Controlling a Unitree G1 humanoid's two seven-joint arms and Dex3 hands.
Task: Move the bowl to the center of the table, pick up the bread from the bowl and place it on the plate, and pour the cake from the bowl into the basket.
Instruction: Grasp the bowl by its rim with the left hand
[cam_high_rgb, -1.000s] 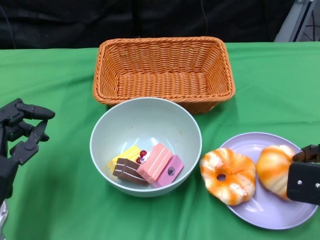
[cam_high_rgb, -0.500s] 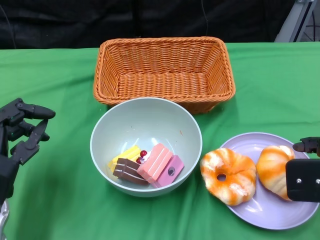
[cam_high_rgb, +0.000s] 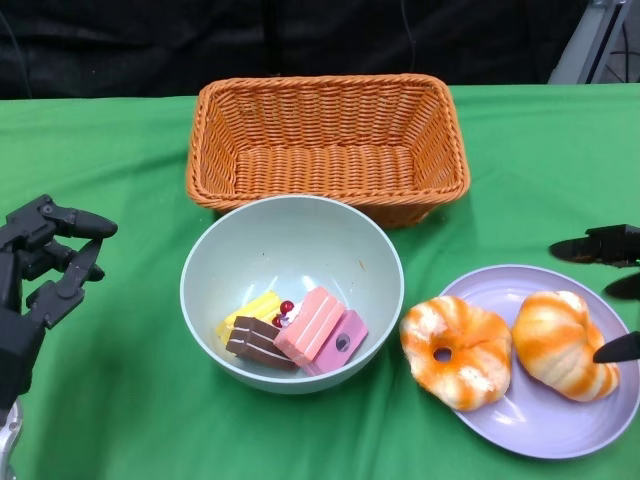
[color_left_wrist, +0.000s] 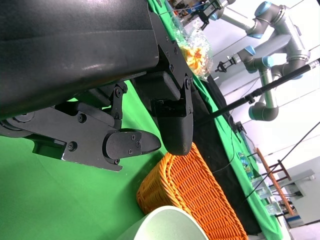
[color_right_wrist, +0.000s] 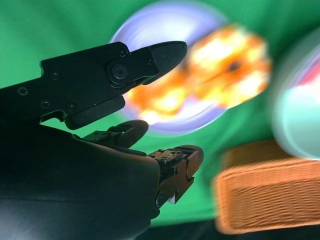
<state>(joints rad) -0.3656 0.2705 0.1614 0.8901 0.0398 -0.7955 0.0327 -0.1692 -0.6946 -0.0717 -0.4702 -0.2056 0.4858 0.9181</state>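
Observation:
A pale green bowl (cam_high_rgb: 245, 245) stands mid-table with several cake pieces (cam_high_rgb: 295, 332) at its bottom. Behind it sits the empty orange wicker basket (cam_high_rgb: 326, 140). A lilac plate (cam_high_rgb: 545, 425) at the right front carries a ring-shaped bread (cam_high_rgb: 455, 350) and a round bread (cam_high_rgb: 560, 343). My right hand (cam_high_rgb: 608, 285) is at the plate's right edge, fingers spread, holding nothing. My left hand (cam_high_rgb: 40, 275) hovers left of the bowl, fingers together and empty. The right wrist view shows its fingers (color_right_wrist: 120, 70) spread above the blurred breads (color_right_wrist: 210, 70), with the plate (color_right_wrist: 150, 25) beneath them.
Green cloth (cam_high_rgb: 120, 400) covers the table, with a dark backdrop beyond its far edge. The left wrist view shows the basket (color_left_wrist: 195, 195), the bowl's rim (color_left_wrist: 165, 225) and other robot arms (color_left_wrist: 265, 30) far off in the room.
My right hand has drawn back from the round bread toward the right edge and spread its fingers. The bread now lies free on the plate. My left hand barely moved.

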